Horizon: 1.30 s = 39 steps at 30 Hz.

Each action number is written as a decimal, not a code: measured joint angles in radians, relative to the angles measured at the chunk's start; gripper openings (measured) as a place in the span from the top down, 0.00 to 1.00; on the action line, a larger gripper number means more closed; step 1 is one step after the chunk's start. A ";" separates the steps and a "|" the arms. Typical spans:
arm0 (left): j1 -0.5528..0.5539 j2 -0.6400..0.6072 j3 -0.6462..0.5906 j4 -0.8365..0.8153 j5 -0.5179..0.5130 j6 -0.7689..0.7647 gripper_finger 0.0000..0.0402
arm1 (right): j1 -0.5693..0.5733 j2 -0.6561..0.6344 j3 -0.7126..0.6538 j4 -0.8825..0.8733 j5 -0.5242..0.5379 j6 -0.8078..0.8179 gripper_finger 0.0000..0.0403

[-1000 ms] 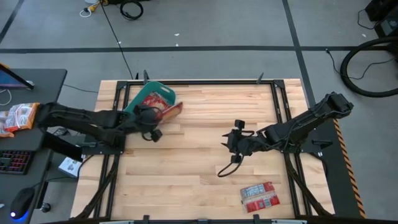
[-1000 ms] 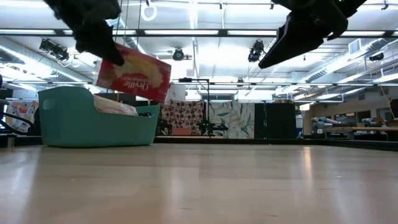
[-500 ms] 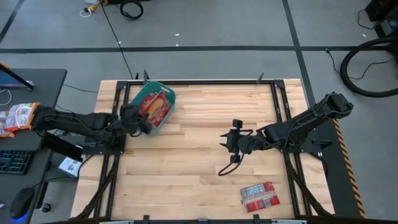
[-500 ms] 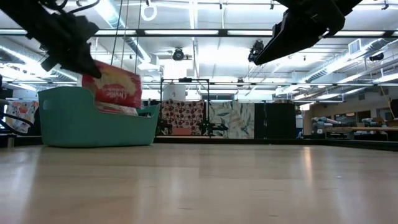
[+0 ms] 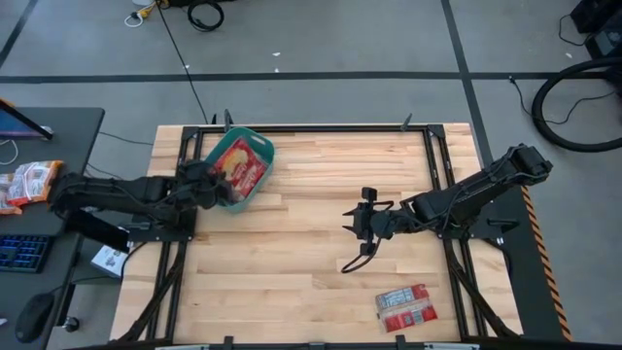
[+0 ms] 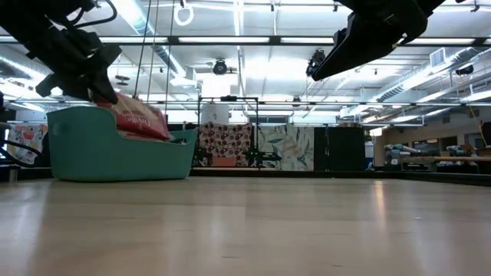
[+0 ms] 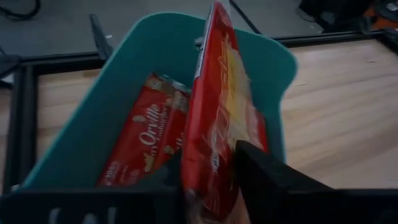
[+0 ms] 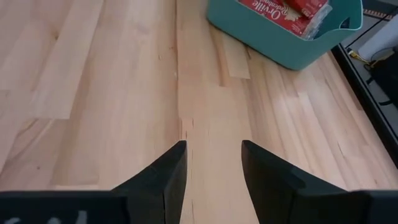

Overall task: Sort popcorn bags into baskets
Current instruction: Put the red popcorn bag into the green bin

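Note:
A teal basket (image 5: pixel 259 154) stands at the table's far left with red popcorn bags (image 5: pixel 243 160) in it. My left gripper (image 5: pixel 207 188) is at the basket's near rim, opening around one more popcorn bag (image 7: pixel 214 106), which lies tilted, broad face up, over the basket (image 7: pixel 93 118), above a bag lying inside (image 7: pixel 146 140). In the low view this bag (image 6: pixel 142 119) slants down into the basket (image 6: pixel 115 153). My right gripper (image 5: pixel 352 226) hangs open over bare wood at mid-table, its fingers (image 8: pixel 168 171) around nothing. Another popcorn bag (image 5: pixel 406 307) lies flat near the table's front right. My left gripper has the bag's near end (image 7: pixel 211 177) between its two opening fingers, one on each broad face. The fingers (image 7: pixel 258 171) come slanting down from the table's left side and lie along the bag. The bag lies tilted, broad face up, its far end sunk into the basket.
Black frame rails (image 5: pixel 180 160) run along the table's sides and far edge. A desk left of the table holds an orange-white packet (image 5: pixel 27 183) and a keyboard. Bare wood (image 5: pixel 301 282) lies between the two arms and toward the near edge.
My left gripper has drawn back toward the table's left edge and gone down, rolling as it went. The bag it carried has come from beside the basket's right rim to over the basket, turned broad face up, and sunk with its far end inside.

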 joint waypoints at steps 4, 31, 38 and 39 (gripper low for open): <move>0.029 -0.004 0.004 -0.011 -0.007 0.027 0.63 | 0.000 0.000 0.000 0.000 0.000 0.000 0.61; -0.075 0.285 0.132 0.548 0.587 0.686 0.54 | 0.086 0.001 -0.089 0.004 -0.436 0.065 0.61; -0.090 0.418 0.132 0.715 0.590 0.762 0.54 | 0.212 0.001 -0.090 0.004 -0.382 0.202 0.61; -0.090 0.427 0.132 0.728 0.591 0.763 0.54 | 0.228 0.001 -0.090 -0.003 -0.372 0.236 0.61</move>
